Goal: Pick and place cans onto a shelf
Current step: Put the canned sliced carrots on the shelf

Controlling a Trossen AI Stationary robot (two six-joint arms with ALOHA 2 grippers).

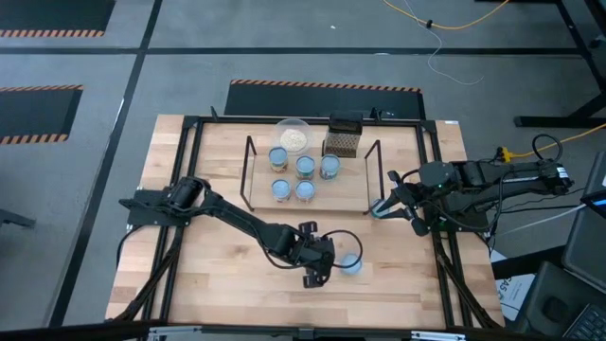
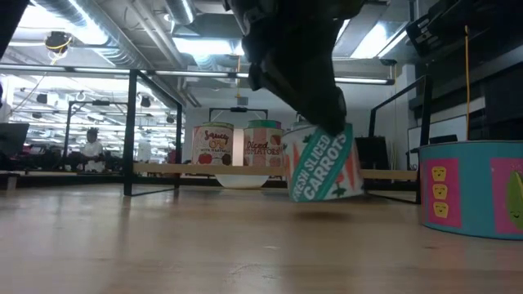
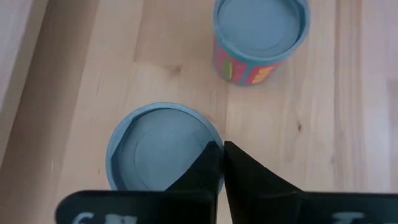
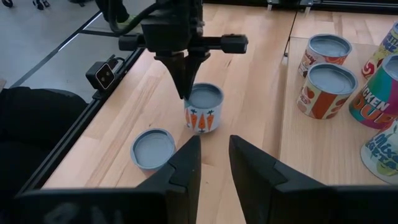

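Note:
My left gripper (image 1: 333,260) is shut on a carrot-label can (image 2: 325,167) near the table's front middle. The can also shows in the left wrist view (image 3: 158,152) and the right wrist view (image 4: 204,109). A second can (image 1: 379,210) with pink and teal sides stands upright on the table to its right, close to my right gripper (image 1: 386,205), which is open and empty. Several more cans (image 1: 304,167) stand on the light-wood shelf (image 1: 350,185), which has black wire frames at its two ends. My left gripper pinches the carrot can's top rim (image 3: 214,177) between its two fingers, one over the recessed lid and one outside the wall. The fingers (image 4: 184,78) come from above, pointing down. The can hangs tilted below them; its base (image 2: 327,196) looks just clear of the table.
A clear bowl (image 1: 292,135) with whitish contents and a small dark mesh box (image 1: 343,140) stand behind the shelf. A black frame (image 1: 189,189) runs round the table. Bare wood lies in front of the shelf on the left.

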